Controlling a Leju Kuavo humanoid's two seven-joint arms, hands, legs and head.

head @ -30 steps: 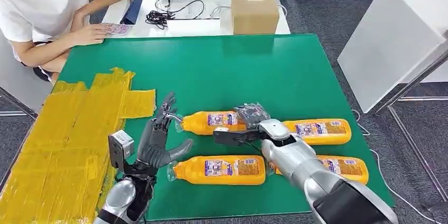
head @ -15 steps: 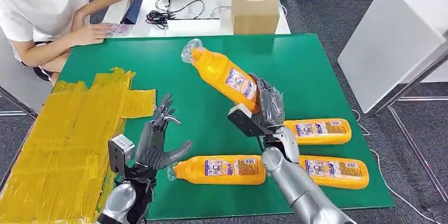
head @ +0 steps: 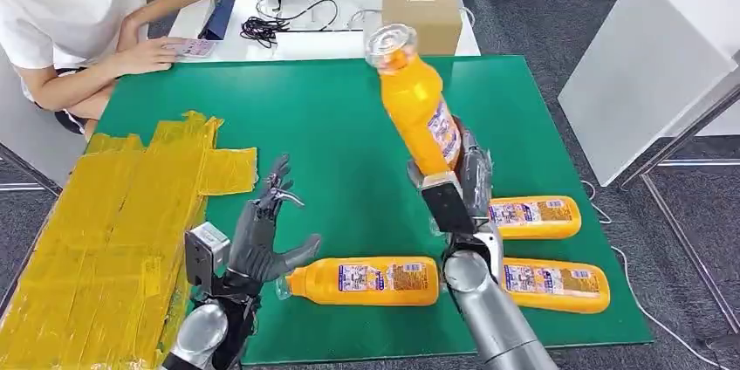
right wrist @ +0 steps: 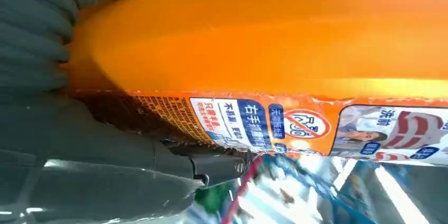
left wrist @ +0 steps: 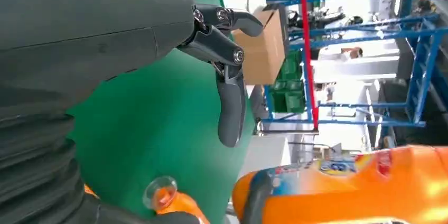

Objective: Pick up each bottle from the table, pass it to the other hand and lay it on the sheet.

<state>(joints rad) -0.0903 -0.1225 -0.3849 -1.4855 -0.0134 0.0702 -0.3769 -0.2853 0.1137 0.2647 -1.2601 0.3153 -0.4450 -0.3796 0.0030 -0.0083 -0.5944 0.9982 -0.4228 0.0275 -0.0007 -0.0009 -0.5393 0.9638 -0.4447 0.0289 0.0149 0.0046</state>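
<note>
My right hand (head: 458, 187) grips an orange bottle (head: 417, 104) by its base and holds it nearly upright above the green table (head: 349, 117), clear cap up. The right wrist view shows the same bottle (right wrist: 274, 39) close up against the hand (right wrist: 79, 129). My left hand (head: 262, 235) stands open to the left of it, palm toward the bottle, fingers (left wrist: 230, 97) spread, holding nothing. Three more orange bottles lie on the table: one (head: 362, 280) just beside the left hand, two (head: 534, 216) (head: 554, 284) at the right. The yellow sheet (head: 113, 222) covers the table's left side.
A person in a white shirt (head: 70, 12) sits at the far left corner, a hand on a white table behind. A cardboard box (head: 421, 14), cables and a controller lie on that table. A white cabinet (head: 646, 56) stands to the right.
My right hand has lifted the bottle off the table and swung it from lying flat to nearly upright, higher and further right. The left hand has barely moved.
</note>
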